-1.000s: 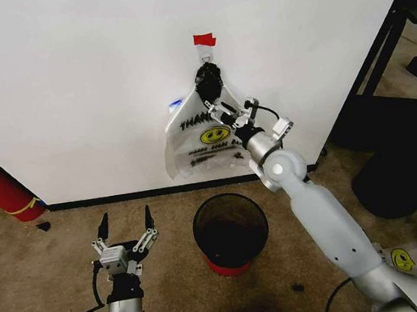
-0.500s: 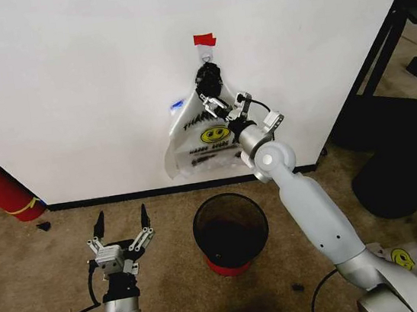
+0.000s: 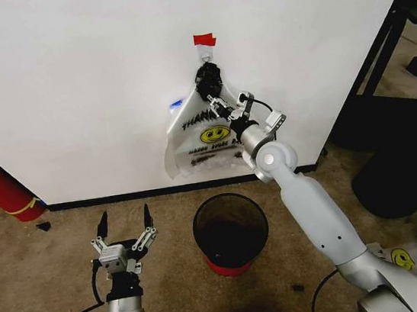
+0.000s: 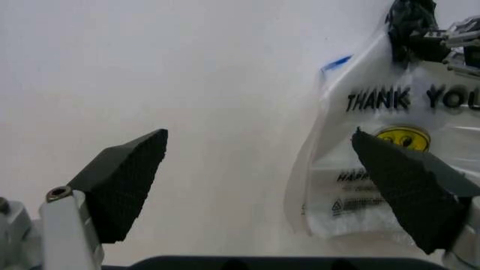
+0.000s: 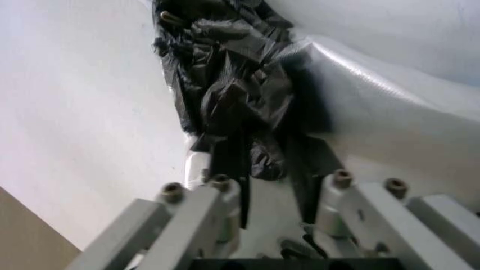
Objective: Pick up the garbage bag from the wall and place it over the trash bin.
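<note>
Against the white wall (image 3: 67, 74) the bag (image 3: 203, 145) hangs under a red tape mark (image 3: 204, 40). The right arm stretches up, its pincer (image 3: 213, 100) straddling the bag's black knot (image 5: 232, 84) (whether clamped, I cannot tell). The left pincer (image 3: 125, 227) rests low over the carpet, spread open, beside the bin (image 3: 231, 231).

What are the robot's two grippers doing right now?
Left gripper: open, holding nothing, low beside the trash bin.
Right gripper: up at the garbage bag; cannot tell.

Right gripper (image 3: 218, 104) is still up on the garbage bag (image 3: 205, 139), right at its black knotted top (image 3: 207, 78).
</note>
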Robot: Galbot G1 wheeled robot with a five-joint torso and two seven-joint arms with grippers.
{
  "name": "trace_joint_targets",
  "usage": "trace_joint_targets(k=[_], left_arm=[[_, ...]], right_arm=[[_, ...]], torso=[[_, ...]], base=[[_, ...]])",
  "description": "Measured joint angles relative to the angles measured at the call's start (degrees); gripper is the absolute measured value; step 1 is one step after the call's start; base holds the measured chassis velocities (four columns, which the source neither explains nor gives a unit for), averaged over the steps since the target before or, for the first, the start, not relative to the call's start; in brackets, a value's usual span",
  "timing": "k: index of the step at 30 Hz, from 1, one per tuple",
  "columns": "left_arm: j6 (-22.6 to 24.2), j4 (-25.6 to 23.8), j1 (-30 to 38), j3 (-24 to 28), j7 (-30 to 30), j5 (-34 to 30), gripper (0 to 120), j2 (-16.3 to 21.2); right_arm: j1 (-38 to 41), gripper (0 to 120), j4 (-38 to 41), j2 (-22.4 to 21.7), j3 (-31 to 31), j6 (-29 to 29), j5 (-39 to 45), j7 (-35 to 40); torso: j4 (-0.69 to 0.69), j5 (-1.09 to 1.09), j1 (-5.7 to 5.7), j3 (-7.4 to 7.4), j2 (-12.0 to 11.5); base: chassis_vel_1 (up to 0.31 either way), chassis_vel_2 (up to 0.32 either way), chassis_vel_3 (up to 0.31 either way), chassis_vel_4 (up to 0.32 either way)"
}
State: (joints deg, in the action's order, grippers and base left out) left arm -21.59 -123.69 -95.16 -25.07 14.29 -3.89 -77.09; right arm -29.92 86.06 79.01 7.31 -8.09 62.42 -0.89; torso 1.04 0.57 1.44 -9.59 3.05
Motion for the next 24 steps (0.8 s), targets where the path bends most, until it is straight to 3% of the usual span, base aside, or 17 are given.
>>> trace_joint_targets(k=[5, 12, 24], left_arm=[[0.01, 0.0, 0.02, 0.08, 0.01, -0.04, 97, -0.24], [0.05, -0.28, -0.09, 0.07, 0.05, -0.09, 97, -0.25], [0.05, -0.21, 0.08, 0.96, 0.09, -0.1, 97, -0.3]], right_arm=[[-0.13, 0, 0.06, 0.28, 0.21, -0.01, -0.28, 0.17], [-0.61, 0, 0.73, 0.68, 0.4, 0.0, -0.87, 0.42], [-16.7, 0, 17.02, -5.24, 2.76, 0.83, -4.68, 0.79]], torso=[[0.0, 0.0, 0.0, 0.0, 0.0], [-0.01, 0.0, 0.0, 0.0, 0.0], [0.0, 0.0, 0.0, 0.01, 0.0]], base=[[0.0, 0.0, 0.0, 0.0], [0.0, 0.0, 0.0, 0.0], [0.0, 0.0, 0.0, 0.0]])
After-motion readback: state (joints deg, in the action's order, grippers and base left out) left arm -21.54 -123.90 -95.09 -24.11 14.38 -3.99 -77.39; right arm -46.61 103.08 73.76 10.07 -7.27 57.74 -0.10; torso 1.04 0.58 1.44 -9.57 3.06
